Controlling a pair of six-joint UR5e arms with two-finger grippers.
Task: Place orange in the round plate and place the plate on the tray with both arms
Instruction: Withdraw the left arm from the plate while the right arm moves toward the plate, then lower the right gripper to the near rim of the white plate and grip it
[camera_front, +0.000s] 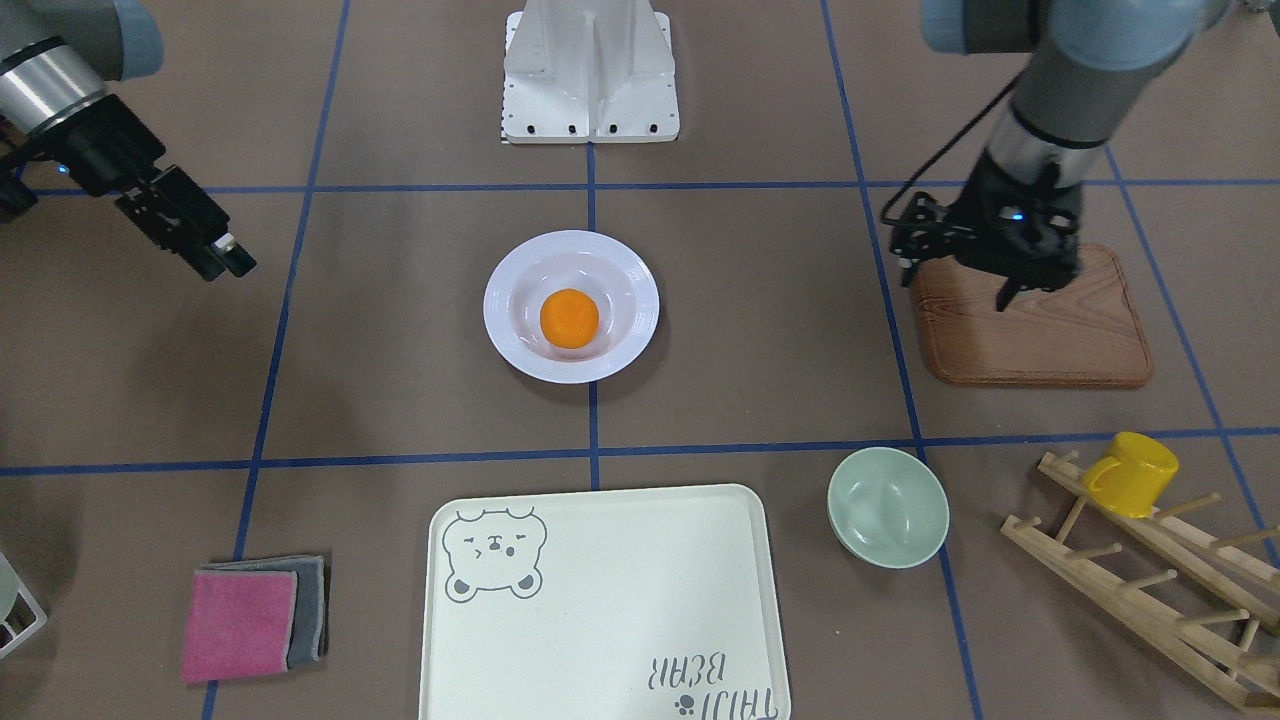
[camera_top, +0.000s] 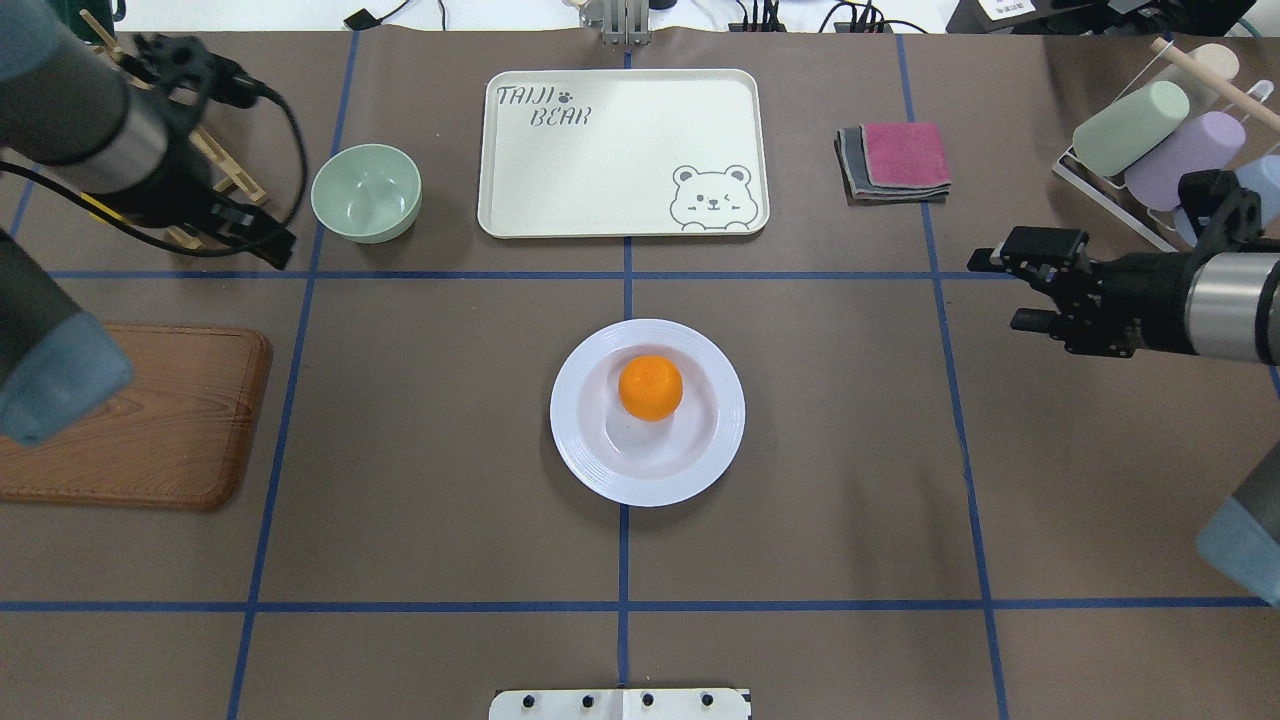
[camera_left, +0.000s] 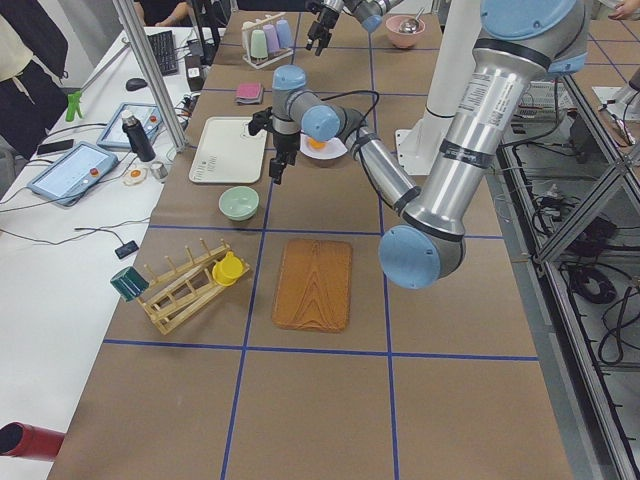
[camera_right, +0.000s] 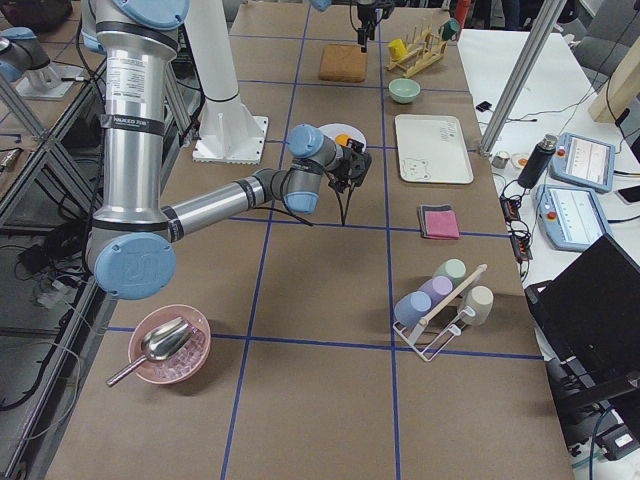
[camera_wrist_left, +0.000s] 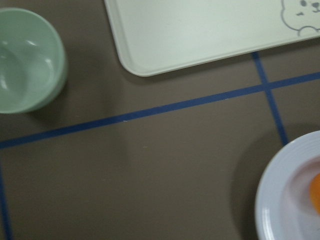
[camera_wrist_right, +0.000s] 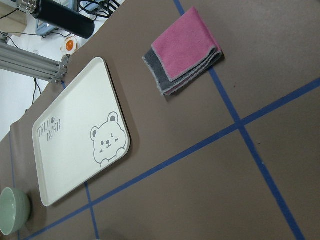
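I count one orange (camera_top: 650, 387), one round plate (camera_top: 600, 462), one tray (camera_top: 620, 150), one pale-green bowl (camera_top: 365, 192), one wooden board (camera_top: 150, 430), one yellow mug (camera_front: 1130, 473), one wooden peg rack (camera_front: 1130, 592), and two folded cloths (camera_front: 240, 625), a pink one lying on a grey one.

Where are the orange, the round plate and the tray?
orange (camera_top: 650, 387), overhead exterior view, middle of the fruit.
round plate (camera_top: 585, 462), overhead exterior view, ridged rim.
tray (camera_top: 620, 150), overhead exterior view, bare centre.

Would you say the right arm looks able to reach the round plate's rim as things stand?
Probably yes: only bare table lies between the right gripper and the round plate, nothing stands there, and the jaws look open.
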